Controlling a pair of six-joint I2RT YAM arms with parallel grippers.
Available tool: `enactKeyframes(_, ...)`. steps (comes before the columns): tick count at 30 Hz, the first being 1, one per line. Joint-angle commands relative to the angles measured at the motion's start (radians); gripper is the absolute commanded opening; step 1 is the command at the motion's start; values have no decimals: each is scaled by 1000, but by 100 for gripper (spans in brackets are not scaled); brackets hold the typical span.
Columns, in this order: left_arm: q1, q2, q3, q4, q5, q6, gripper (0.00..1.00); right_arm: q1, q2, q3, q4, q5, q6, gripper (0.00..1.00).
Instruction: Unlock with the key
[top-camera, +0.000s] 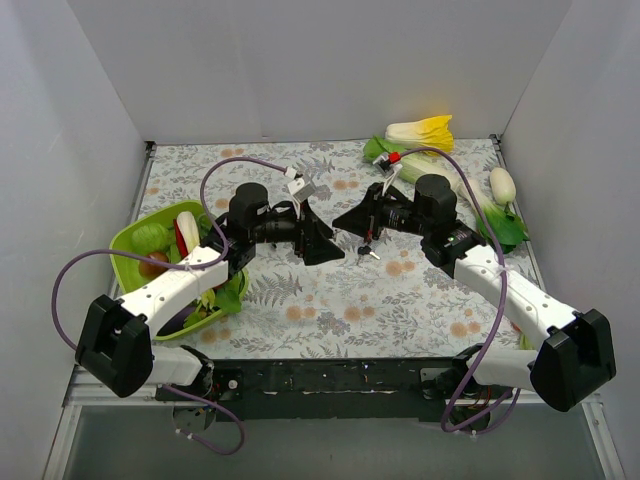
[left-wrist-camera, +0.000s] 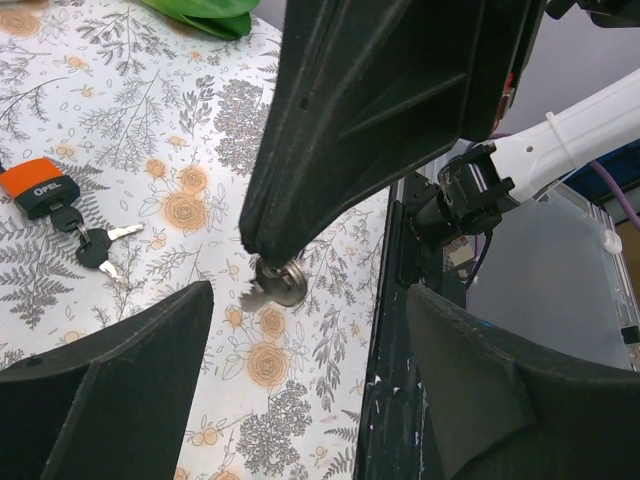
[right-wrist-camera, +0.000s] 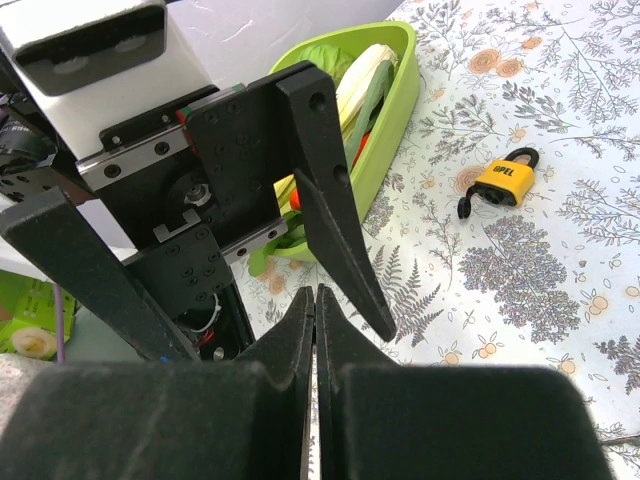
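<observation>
Legend A: Broadly, you are working over a table (top-camera: 300, 300) covered in a floral cloth, and both arms reach toward its middle. On your left, a green bowl (right-wrist-camera: 397, 100) holds leafy vegetables. Along the far right edge lie a yellow-white leafy head (top-camera: 425, 130) and a white vegetable (top-camera: 502, 184).

Legend B: Next in size are your grippers. Your left gripper (left-wrist-camera: 307, 292) has its fingers spread wide. In the left wrist view, the other arm's tip shows between them. Your right gripper (right-wrist-camera: 315, 295) has its fingers pressed together, and the right wrist view shows only a thin line where they meet.

Legend A: Smaller again are two padlocks, both lying flat on the cloth. The yellow padlock (right-wrist-camera: 505, 180) lies near the bowl but apart from it. The orange padlock (left-wrist-camera: 38, 185) lies at the left edge of the left wrist view, well apart from your right gripper's tip.

Legend B: Smallest is the key (left-wrist-camera: 92, 245), a bunch with black heads and silver blades. It lies on the cloth beside the orange padlock, and one of the bunch appears to be seated in the lock's end. A silver toothed piece (left-wrist-camera: 270, 288) shows directly at your right gripper's tip. It is pinched there, not lying on the cloth.
</observation>
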Motion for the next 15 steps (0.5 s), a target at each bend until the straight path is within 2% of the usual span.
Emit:
enactKeyframes(1, -15, -11, 12, -6, 0, 24, 73, 0, -34, 3, 43, 12, 13, 1)
enactKeyframes(4, -18, -13, 10, -4, 0, 24, 63, 0, -36, 1, 41, 19, 11, 1)
enactKeyframes(7, -21, -11, 10, -3, -2, 25, 60, 0, -37, 3, 33, 31, 8, 1)
enactKeyframes(10, -21, -14, 10, -7, -10, 28, 52, -1, -40, 6, 18, 47, -1, 1)
enactKeyframes(15, -21, -11, 18, -26, -23, 37, 50, -1, -54, 15, -11, 77, -21, 1)
